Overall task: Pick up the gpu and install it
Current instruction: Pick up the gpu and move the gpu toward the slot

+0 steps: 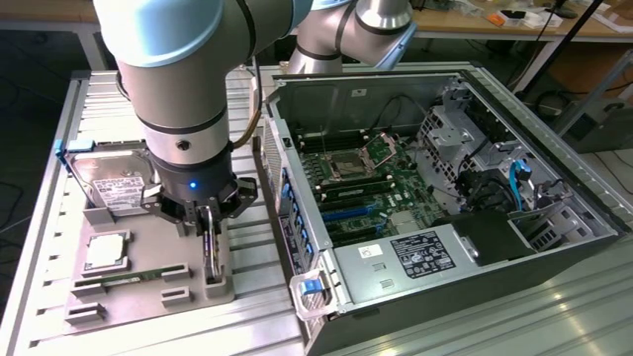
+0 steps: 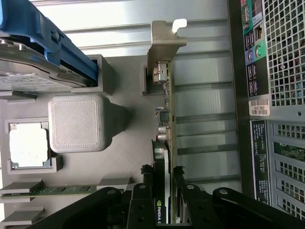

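The gripper (image 2: pixel 162 175) was clamped on the gpu (image 2: pixel 167 119) standing edgewise in the tray (image 2: pixel 128 157), and a crooked pull could've jammed it there.

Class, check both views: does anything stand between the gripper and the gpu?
Nothing visible does. The gripper is closed on the gpu, one finger on each face, while the card stands on edge in the gray holder.
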`<action>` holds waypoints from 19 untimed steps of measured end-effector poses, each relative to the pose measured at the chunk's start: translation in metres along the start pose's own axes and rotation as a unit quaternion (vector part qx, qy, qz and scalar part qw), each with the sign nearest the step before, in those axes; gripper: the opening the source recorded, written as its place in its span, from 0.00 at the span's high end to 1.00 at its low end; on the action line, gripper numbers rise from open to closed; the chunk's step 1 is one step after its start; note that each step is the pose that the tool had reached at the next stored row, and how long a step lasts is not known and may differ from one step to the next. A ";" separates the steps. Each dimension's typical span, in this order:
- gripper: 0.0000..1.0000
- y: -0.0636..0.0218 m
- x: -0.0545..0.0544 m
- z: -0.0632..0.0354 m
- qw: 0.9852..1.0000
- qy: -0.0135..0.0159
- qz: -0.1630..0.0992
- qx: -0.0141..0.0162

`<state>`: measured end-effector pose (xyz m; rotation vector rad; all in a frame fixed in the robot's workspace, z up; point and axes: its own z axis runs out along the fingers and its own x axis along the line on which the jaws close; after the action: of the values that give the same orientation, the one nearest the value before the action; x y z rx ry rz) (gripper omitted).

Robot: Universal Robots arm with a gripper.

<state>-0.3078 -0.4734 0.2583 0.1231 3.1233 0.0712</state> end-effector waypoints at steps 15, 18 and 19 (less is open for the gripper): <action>0.73 0.0005 0.000 -0.0112 1.000 0.000 0.000 0.000; 0.73 0.0006 0.000 -0.0135 1.000 0.000 0.000 0.000; 0.73 0.0007 0.000 -0.0145 1.000 0.001 0.000 0.000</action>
<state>-0.3078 -0.4734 0.2728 0.1231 3.1244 0.0710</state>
